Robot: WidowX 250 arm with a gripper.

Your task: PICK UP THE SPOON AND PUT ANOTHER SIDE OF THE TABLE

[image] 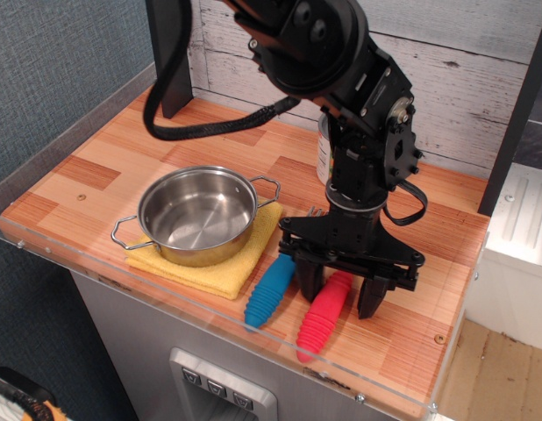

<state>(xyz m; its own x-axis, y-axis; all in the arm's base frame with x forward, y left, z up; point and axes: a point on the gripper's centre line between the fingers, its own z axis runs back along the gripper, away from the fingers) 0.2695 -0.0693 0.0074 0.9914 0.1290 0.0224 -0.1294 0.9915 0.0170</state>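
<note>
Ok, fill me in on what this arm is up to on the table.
The gripper is down over the spoon, its open fingers straddling the top of the red handle. The spoon lies flat on the table, not lifted. The blue fork lies just beside it, close to one finger. A pot sits on a yellow cloth further along.
</note>
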